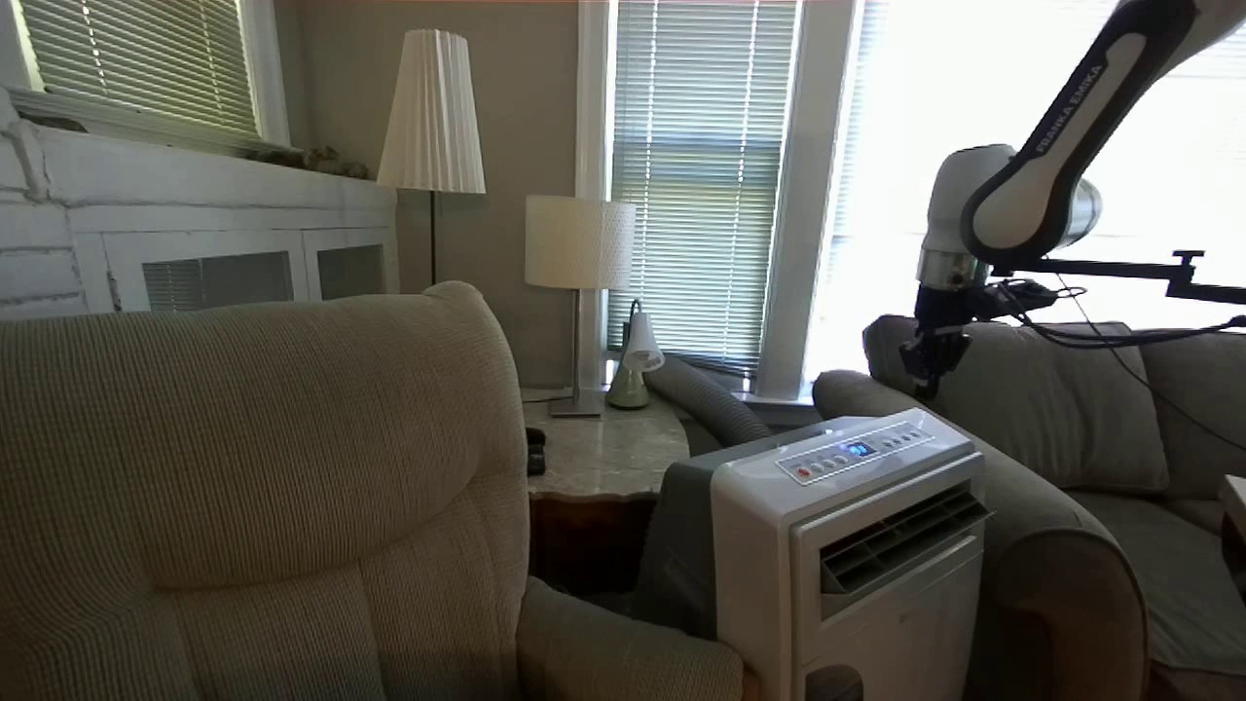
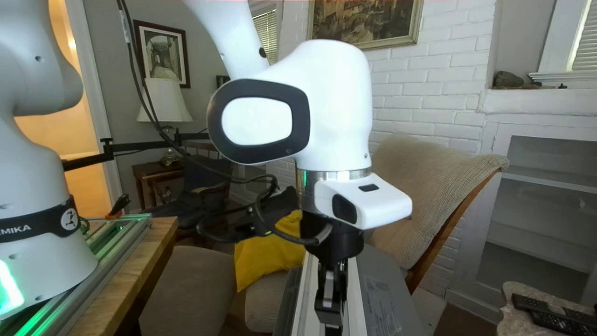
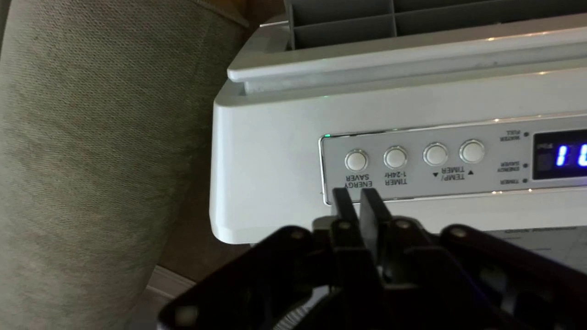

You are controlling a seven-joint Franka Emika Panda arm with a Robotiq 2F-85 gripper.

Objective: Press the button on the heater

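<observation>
In an exterior view: heater (image 1: pixel 857 623) stands upright right of center, white, with beige armchair (image 1: pixel 292 467) on the left side of the view and grey sofa (image 1: pixel 1037 409) on the right. Its grille (image 1: pixel 905 537) faces front; control panel (image 1: pixel 823 465) on top, blue display (image 1: pixel 860 449) lit. Arm (image 1: pixel 1046 146) enters upper right. Gripper (image 1: pixel 926 389) points down, tips appearing slightly above the far end of the heater's top. Finger spacing unreadable here. Behind: side table (image 1: pixel 623 453) with table lamp (image 1: pixel 579 243) and small desk lamp (image 1: pixel 640 350); grey hose (image 1: pixel 711 401) behind the heater.

In an exterior view: arm takes up the middle, gripper straight down. Heater below and behind it, partly hidden, cut by the bottom edge. Yellow fabric (image 2: pixel 266 254) beyond; black remotes (image 2: pixel 555 310) lower right.

Wrist view: fingers (image 3: pixel 345 208) nearly pressed together, thin slit between, coming in from the bottom. Tips overlap the panel's lower edge, just short of the ENERGY SAVER button (image 3: pixel 356 161) and its label. Contact can't be judged. TIMER button (image 3: pixel 395 157) and paired TEMP/TIMER buttons (image 3: pixel 435 154) sit next along; lettering upside down. Display cut by the right edge, first digit a 1.
</observation>
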